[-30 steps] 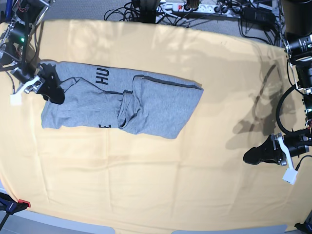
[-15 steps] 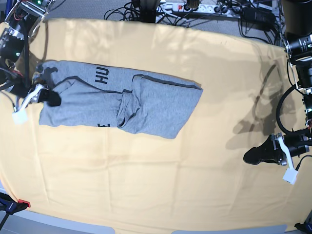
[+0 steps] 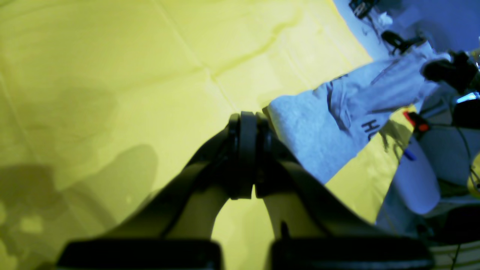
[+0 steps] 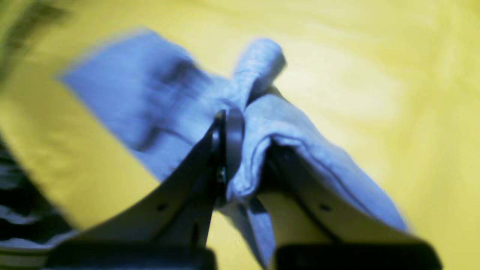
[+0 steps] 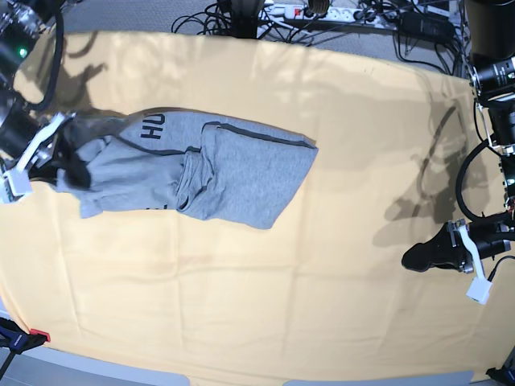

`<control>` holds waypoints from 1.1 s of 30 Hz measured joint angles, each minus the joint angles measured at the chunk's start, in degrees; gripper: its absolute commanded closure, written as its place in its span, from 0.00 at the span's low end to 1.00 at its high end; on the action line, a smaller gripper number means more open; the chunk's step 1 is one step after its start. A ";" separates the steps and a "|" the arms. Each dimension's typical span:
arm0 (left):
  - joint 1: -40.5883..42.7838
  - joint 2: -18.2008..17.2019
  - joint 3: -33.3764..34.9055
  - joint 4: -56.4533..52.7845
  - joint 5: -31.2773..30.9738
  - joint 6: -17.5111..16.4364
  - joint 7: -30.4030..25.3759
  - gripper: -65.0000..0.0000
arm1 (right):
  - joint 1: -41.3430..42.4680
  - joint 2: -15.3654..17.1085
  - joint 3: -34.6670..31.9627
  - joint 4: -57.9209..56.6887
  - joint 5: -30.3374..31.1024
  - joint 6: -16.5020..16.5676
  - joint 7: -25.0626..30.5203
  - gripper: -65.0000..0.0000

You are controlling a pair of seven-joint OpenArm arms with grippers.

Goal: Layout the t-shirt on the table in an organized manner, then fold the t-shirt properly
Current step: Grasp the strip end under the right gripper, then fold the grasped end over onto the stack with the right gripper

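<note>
The grey t-shirt (image 5: pixel 225 169) lies folded in a long strip on the left half of the table (image 5: pixel 241 297), with black letters showing near its left end. My right gripper (image 5: pixel 76 173) is shut on that left end, and the cloth bunches up around it. The right wrist view shows the t-shirt (image 4: pixel 300 123) pinched in my right gripper (image 4: pixel 240 116), the fabric draped over one finger. My left gripper (image 5: pixel 410 259) rests shut and empty near the table's right edge, far from the shirt. In the left wrist view my left gripper (image 3: pixel 247 123) has its tips together, the t-shirt (image 3: pixel 318 127) beyond them.
Cables and a power strip (image 5: pixel 322 12) run along the floor behind the table's back edge. Camera gear (image 5: pixel 495 80) stands at the right edge. A red clamp (image 5: pixel 36 335) sits at the front left corner. Faint creases cross the yellow cloth (image 3: pixel 112 75).
My right gripper has shut on the shirt's left end and drawn it left. The whole shirt has slid leftward, its left end now bunched. The left arm has not moved.
</note>
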State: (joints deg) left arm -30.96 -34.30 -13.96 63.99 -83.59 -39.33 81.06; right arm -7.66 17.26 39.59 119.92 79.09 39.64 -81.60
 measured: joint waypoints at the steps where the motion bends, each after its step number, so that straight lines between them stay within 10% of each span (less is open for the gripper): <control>1: 0.00 0.04 0.00 0.00 0.02 0.00 -0.02 1.00 | -0.20 -1.27 -0.28 0.81 2.75 0.04 -0.09 1.00; 12: 0.81 0.04 0.00 0.00 -0.02 0.02 -0.04 1.00 | 5.51 -12.44 -20.37 3.98 2.84 0.09 0.00 1.00; 19: 3.80 0.11 0.00 0.00 0.00 0.02 -0.04 1.00 | 10.91 -16.35 -35.17 0.81 -20.31 0.09 4.48 1.00; 33: 4.28 0.00 0.00 0.00 0.00 0.02 -0.02 1.00 | 23.58 -19.71 -52.72 -20.63 -39.85 0.07 14.01 1.00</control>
State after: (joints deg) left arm -26.68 -34.30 -13.96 63.99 -83.59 -39.31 81.03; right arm 15.92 -2.46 -13.13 99.29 39.24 39.70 -67.59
